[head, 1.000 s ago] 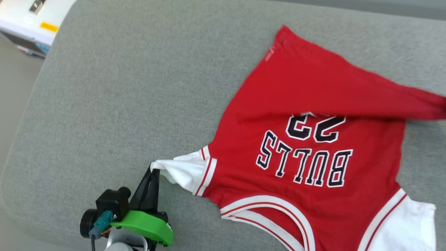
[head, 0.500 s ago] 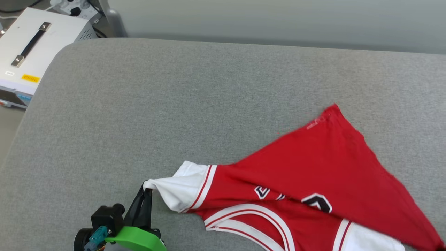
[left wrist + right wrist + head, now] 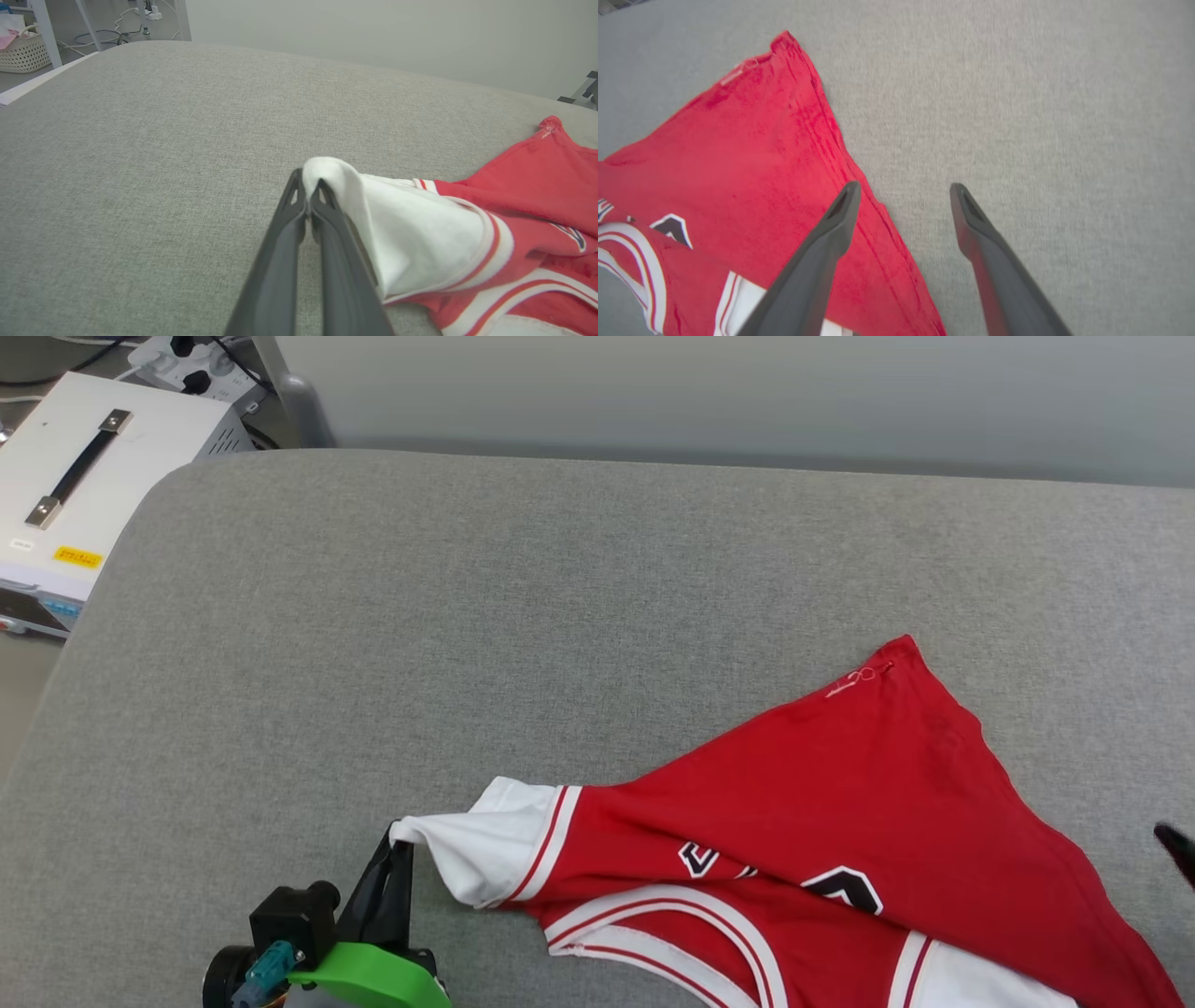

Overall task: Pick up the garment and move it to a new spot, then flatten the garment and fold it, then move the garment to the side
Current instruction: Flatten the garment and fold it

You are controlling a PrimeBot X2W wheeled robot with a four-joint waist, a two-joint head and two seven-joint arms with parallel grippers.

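Note:
The garment (image 3: 840,803), red with white sleeves and striped trim, lies folded over on itself at the lower right of the grey padded surface (image 3: 467,616). Its red lower half covers most of the black print. My left gripper (image 3: 401,835) is shut on the tip of the white sleeve (image 3: 420,233), holding it slightly raised; its fingers meet at the sleeve's edge (image 3: 306,186). My right gripper (image 3: 903,189) stands open just above the garment's right edge (image 3: 738,154), with nothing between its fingers. One dark fingertip (image 3: 1178,847) of it shows at the head view's right edge.
A white equipment box (image 3: 84,495) with a black handle stands off the surface's left edge, with a power strip (image 3: 177,364) behind it. A wicker basket (image 3: 25,51) sits on the floor further off. A pale wall runs behind the surface.
The head camera tilted up. The garment's red lower half came over toward the collar and now rests there. My right gripper opened and let go of it; the left kept hold of the sleeve.

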